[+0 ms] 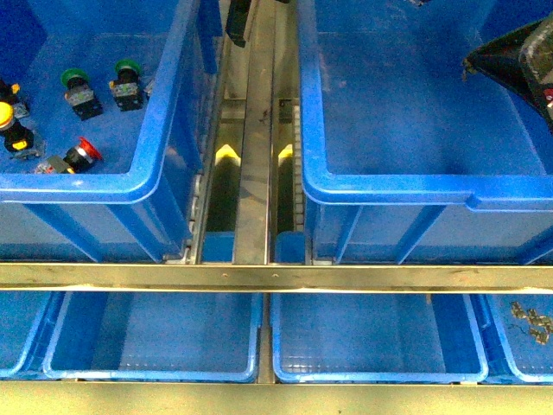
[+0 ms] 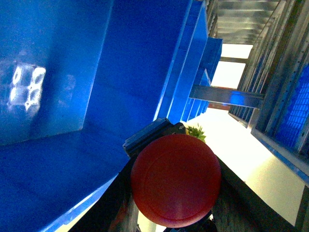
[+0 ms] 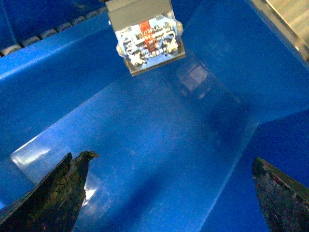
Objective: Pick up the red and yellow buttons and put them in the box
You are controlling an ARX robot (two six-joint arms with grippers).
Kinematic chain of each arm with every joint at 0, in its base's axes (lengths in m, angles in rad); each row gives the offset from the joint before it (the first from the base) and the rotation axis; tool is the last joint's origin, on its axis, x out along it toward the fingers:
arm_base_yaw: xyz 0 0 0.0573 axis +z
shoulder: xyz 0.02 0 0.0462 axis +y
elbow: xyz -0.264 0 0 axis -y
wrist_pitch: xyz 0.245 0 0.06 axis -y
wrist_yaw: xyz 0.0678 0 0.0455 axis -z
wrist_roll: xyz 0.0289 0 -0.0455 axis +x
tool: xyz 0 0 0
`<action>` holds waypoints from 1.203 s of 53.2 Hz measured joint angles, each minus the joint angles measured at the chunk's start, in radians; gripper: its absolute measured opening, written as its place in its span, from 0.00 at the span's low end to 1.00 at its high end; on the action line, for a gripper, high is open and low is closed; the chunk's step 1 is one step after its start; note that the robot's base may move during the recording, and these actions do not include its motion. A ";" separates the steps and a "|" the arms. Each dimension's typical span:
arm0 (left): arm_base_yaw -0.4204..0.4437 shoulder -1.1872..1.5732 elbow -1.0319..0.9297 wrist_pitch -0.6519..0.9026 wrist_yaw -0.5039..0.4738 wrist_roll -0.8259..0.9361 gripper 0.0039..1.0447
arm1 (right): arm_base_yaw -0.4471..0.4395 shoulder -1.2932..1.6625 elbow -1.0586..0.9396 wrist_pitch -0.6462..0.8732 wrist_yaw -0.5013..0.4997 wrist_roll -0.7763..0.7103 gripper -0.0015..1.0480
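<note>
Holding a red button (image 2: pixel 176 181) in my left jaws, closed on it. Right jaws wide open, empty, over the box (image 1: pixel 389 186); a contact block (image 3: pixel 147 41) shows near its wall. Second red button (image 1: pixel 82 154) and a yellow button (image 1: pixel 7 117) lie in the left crate (image 1: pixel 86 188).

My right fingers (image 3: pixel 48 193) look rough and matt; the box (image 1: pixel 389 188) is smooth glossy plastic, red button (image 2: pixel 175 180) cap smooth too.
</note>
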 joint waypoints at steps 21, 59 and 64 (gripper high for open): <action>0.018 0.000 0.001 0.013 0.003 -0.032 0.31 | 0.090 0.143 0.126 0.040 -0.022 -0.166 0.94; 0.016 0.000 0.028 0.047 0.014 -0.072 0.31 | 0.075 0.248 0.239 0.079 -0.033 -0.329 0.94; 0.016 0.000 0.027 0.051 0.015 -0.077 0.31 | 0.074 0.248 0.239 0.079 -0.036 -0.341 0.94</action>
